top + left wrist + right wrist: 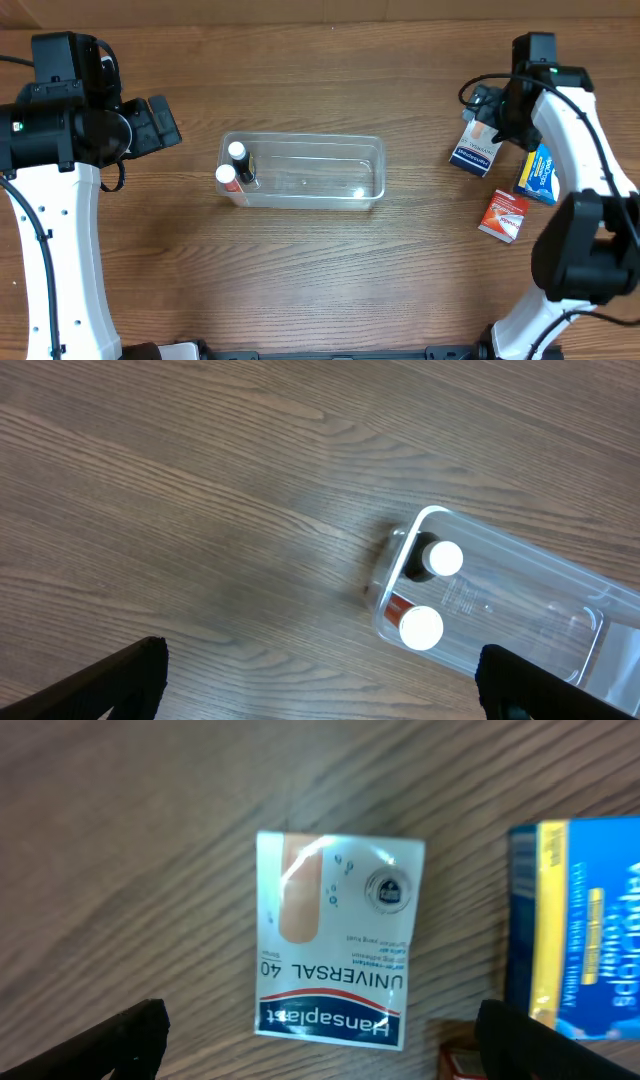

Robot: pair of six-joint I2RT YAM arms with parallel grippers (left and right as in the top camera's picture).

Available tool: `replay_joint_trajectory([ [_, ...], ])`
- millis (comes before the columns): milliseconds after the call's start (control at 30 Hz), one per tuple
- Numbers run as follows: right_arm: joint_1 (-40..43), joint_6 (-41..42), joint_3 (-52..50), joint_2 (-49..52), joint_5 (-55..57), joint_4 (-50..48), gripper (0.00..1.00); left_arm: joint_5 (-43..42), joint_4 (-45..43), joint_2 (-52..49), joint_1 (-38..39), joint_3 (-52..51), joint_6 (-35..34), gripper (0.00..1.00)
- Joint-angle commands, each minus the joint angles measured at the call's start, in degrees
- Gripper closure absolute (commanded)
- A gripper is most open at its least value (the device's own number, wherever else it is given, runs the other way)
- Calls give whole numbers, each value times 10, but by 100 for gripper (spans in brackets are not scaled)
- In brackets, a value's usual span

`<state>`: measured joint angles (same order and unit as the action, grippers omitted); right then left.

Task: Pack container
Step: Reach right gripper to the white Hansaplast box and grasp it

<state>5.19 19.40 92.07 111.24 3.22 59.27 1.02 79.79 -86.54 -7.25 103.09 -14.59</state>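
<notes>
The clear plastic container lies mid-table with two white-capped bottles standing at its left end; it also shows in the left wrist view. My left gripper is open and empty, held above bare table left of the container. My right gripper is open and empty, hovering over a white-and-blue Hansaplast plaster box that lies flat on the table, also seen in the overhead view.
A blue-and-yellow box and a small red-and-white box lie right of the plaster box. The blue box and a corner of the red box show in the right wrist view.
</notes>
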Motion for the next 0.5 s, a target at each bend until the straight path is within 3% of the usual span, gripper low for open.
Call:
replay_joint_trajectory([
  [0, 0, -1, 16, 27, -3, -1, 0, -7, 2, -2, -2, -3, 9, 0],
  [467, 0, -1, 15, 91, 7, -10, 0, -10, 1, -3, -2, -3, 9, 0],
])
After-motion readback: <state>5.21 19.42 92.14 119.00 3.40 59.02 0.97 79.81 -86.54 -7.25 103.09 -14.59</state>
